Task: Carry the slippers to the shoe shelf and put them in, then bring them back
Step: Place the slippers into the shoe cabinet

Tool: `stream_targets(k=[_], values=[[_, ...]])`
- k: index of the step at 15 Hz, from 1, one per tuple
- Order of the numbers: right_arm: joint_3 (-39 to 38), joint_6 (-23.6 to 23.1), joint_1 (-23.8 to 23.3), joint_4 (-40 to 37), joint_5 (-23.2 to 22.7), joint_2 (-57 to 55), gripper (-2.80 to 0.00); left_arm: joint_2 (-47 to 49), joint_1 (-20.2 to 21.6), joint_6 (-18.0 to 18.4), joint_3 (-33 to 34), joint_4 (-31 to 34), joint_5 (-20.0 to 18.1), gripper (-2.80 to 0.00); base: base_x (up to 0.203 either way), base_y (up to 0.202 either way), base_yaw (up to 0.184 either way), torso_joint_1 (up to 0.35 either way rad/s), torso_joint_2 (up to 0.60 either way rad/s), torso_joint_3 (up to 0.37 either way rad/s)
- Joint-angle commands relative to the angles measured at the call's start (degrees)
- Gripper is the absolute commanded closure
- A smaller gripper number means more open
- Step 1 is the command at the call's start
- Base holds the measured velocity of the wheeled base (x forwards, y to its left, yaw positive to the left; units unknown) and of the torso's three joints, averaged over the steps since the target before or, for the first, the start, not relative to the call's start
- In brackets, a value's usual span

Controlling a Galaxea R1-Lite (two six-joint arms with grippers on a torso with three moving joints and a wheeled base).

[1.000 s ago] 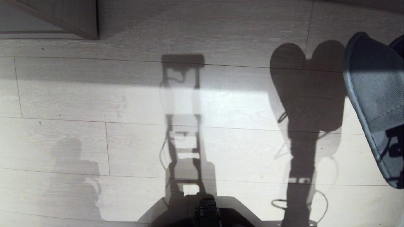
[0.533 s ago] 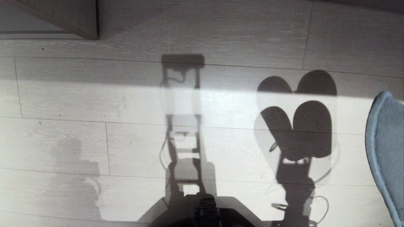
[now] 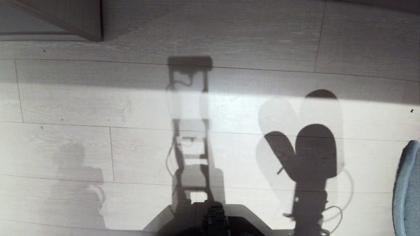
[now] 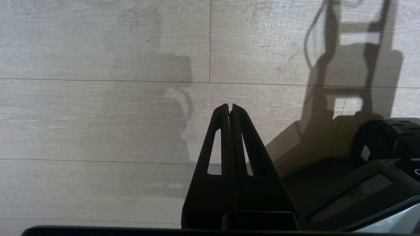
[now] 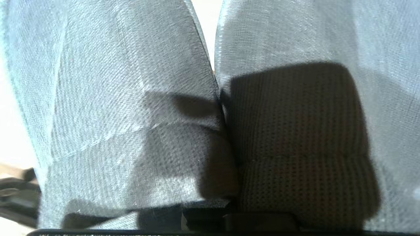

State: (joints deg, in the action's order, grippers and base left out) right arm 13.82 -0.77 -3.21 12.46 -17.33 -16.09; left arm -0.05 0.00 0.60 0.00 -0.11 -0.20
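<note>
Pale wood-grain plank floor (image 3: 229,108), matt and crossed by thin seams, filled the head view, banded by sunlight and by the shadows of the robot and its load. At the far left corner stood the end of a taupe wood-grain built-in unit (image 3: 88,19); whether this was the shoe shelf could not be told, and no cubby opening showed. The pair of slippers (image 5: 210,108), grey-blue woven-textured soles side by side and touching, hung in the clamped right gripper (image 5: 229,216), its fingers pressed together on them at the near end; in the head view only one sole edge (image 3: 407,190) showed at the right border, with a heart-shaped double shadow cast on the floor nearby. The left gripper (image 4: 230,109), slim black tapered fingers closed tip to tip on nothing, was parked low beside the robot's dark base (image 4: 377,183). Judged from this, the slippers were in transit; which leg of the carry could not be told, and the setting-down remained ahead.
</note>
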Motion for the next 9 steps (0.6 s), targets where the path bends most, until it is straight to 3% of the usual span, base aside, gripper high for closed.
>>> stream_targets(k=[1, 5, 9], values=[[-0.4, 0.0, 4.16, -2.29, 3.41, 3.31, 0.0, -0.03, 0.0, 0.02, 0.0, -0.07, 0.03, 0.0, 0.0, 0.0, 0.0, 0.0, 0.0, 0.0], [-8.16, 0.0, 3.64, -4.2, 5.73, 12.88, 0.0, -0.02, -0.03, 0.01, 0.0, -0.07, 0.03, 0.0, 0.0, 0.0, 0.0, 0.0, 0.0, 0.0], [-12.71, 0.5, 3.56, -5.31, 14.26, 16.09, 0.0, -0.04, 0.0, 0.02, 0.0, -0.07, 0.03, 0.0, 0.0, 0.0, 0.0, 0.0, 0.0, 0.0]])
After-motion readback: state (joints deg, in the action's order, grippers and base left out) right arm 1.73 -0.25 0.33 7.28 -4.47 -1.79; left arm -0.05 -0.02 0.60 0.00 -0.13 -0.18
